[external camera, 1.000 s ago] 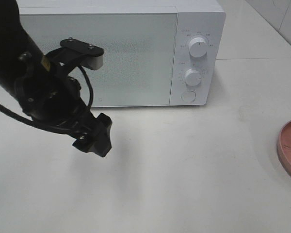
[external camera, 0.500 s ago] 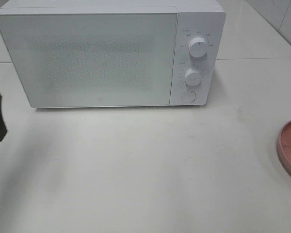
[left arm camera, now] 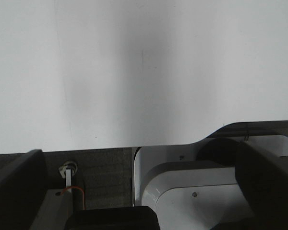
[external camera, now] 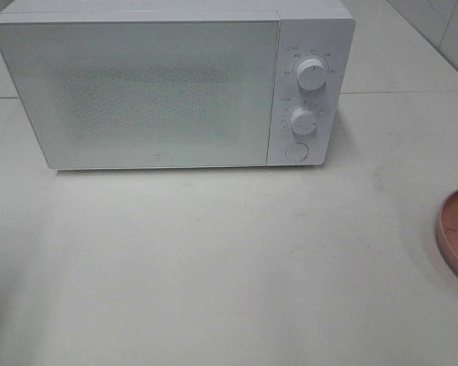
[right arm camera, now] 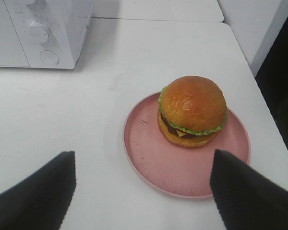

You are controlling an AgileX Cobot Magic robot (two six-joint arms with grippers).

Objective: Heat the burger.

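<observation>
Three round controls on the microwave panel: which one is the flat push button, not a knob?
The lowest one, at the bottom of the microwave panel. It sits flush, while the two knobs above it stick out and have pointer marks.

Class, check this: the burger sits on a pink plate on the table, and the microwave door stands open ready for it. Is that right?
Not quite. The exterior high view shows the microwave door closed. The rest holds: the burger sits on the pink plate on the table.

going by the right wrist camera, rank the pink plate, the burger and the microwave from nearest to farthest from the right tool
1. Pink plate: its near rim lies just ahead of the open right tool.
2. Burger: sits on the plate's far half.
3. Microwave: farthest, beyond bare table on the camera's far side.
</observation>
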